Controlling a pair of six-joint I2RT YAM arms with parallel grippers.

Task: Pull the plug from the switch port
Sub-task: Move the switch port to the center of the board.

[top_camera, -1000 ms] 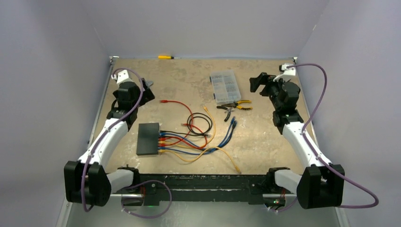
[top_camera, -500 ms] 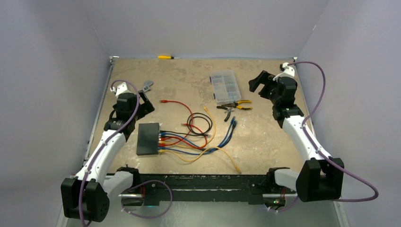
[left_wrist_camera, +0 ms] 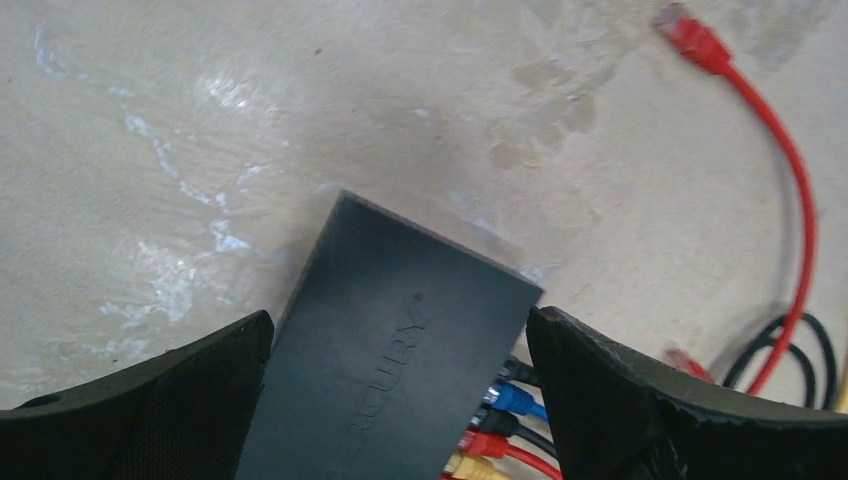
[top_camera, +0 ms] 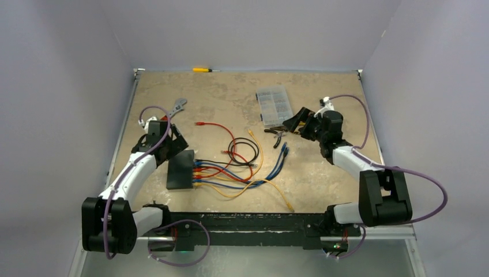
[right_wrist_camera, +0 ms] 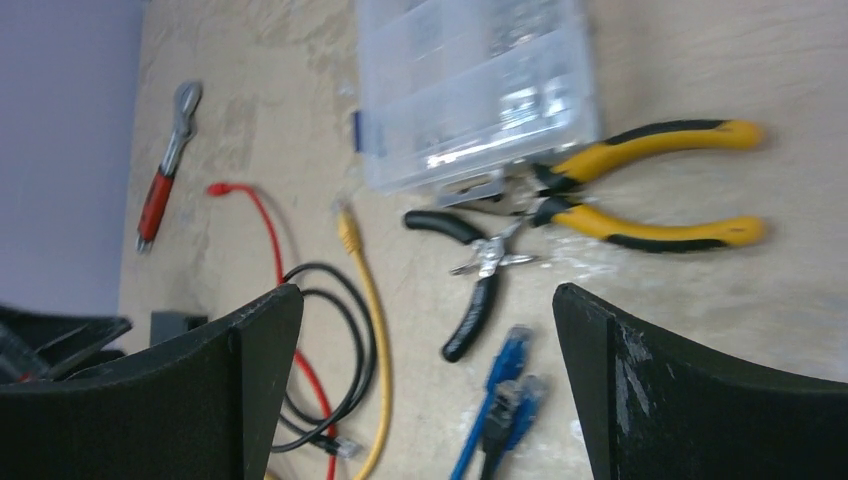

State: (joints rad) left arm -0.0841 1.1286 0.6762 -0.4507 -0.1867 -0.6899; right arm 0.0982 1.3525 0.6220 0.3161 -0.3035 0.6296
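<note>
The left gripper [left_wrist_camera: 398,318] has swung in above the switch's [top_camera: 180,169] far end, fingers spread wide, holding nothing. The right gripper [right_wrist_camera: 428,290], equally wide and empty, has dropped by the pliers [right_wrist_camera: 650,236], well right of the switch. Plugs [left_wrist_camera: 510,397] sit untouched along its right edge: 2 arms closing in.

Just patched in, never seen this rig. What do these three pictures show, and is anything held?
Two robot arms are bolted to the table. The overhead picture shows both, left arm and right arm. The other two come from a camera on each wrist, its dark jaws at the bottom corners. On the table: a black switch with coloured cables plugged in, an organiser box, pliers, a wrench, a screwdriver. Both jaws are open and empty; the left jaws hover over the switch.
</note>
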